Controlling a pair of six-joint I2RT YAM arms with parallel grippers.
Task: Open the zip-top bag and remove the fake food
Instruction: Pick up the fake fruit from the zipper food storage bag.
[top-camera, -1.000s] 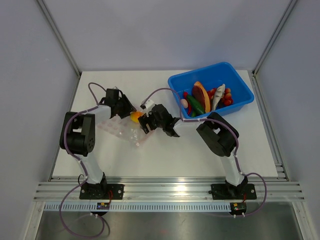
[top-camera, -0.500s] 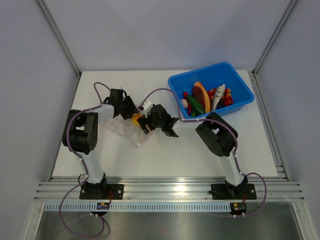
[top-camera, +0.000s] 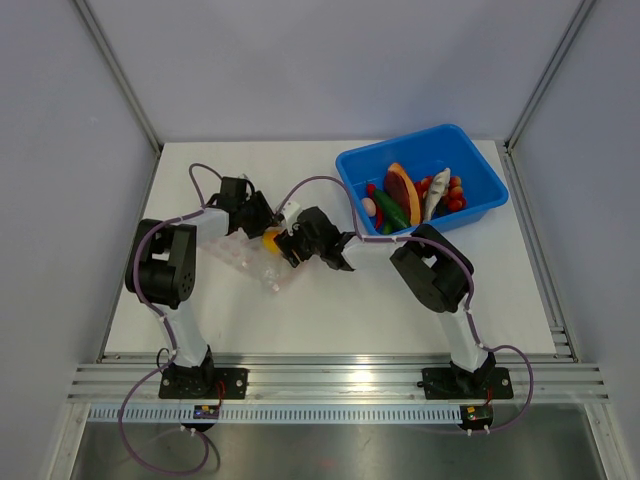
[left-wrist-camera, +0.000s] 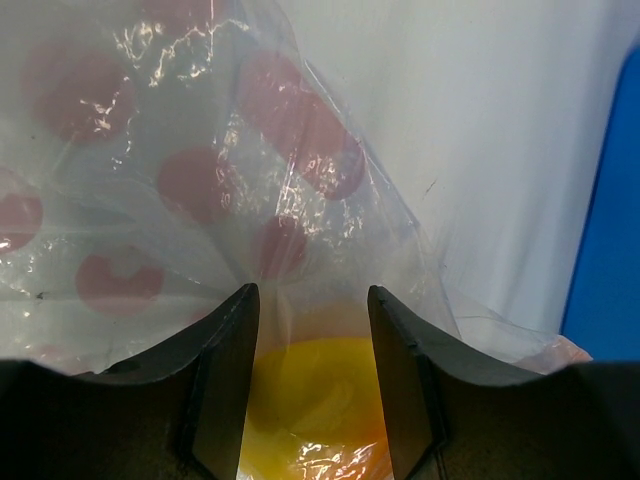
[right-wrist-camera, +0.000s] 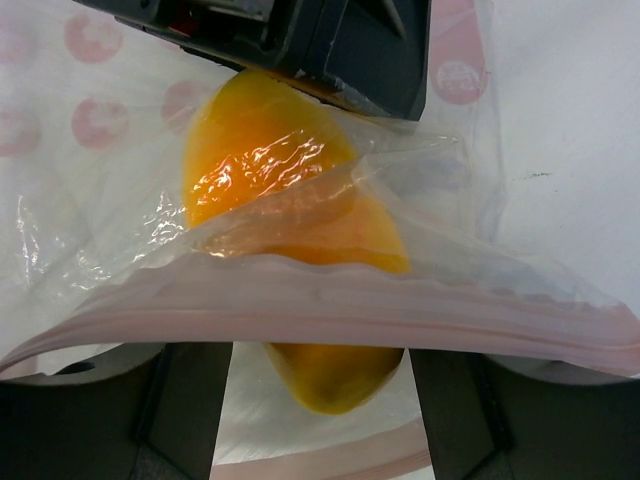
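The zip-top bag (top-camera: 243, 258) lies on the table, clear with pink dots, its pinkish zip strip (right-wrist-camera: 330, 310) parted. A yellow fruit (right-wrist-camera: 290, 200), one piece of the fake food, sits in the mouth with its near end sticking out. My left gripper (left-wrist-camera: 310, 295) is part open on the bag around the fruit's far end (left-wrist-camera: 310, 385). My right gripper (right-wrist-camera: 322, 385) is open at the mouth, its fingers (right-wrist-camera: 190, 410) either side of the fruit's tip with gaps. In the top view the left gripper (top-camera: 258, 213) and right gripper (top-camera: 286, 246) meet at the fruit (top-camera: 270, 240).
A blue bin (top-camera: 400, 142) stands at the back right, holding more fake food (top-camera: 410, 195): red, green, orange-brown and grey pieces. Its wall (left-wrist-camera: 610, 200) shows at the right edge of the left wrist view. The right arm's elbow (top-camera: 430, 270) sits just in front of the bin.
The left gripper has shifted right with the bag. The right gripper has stayed at the fruit's end, and its jaws have narrowed a little.
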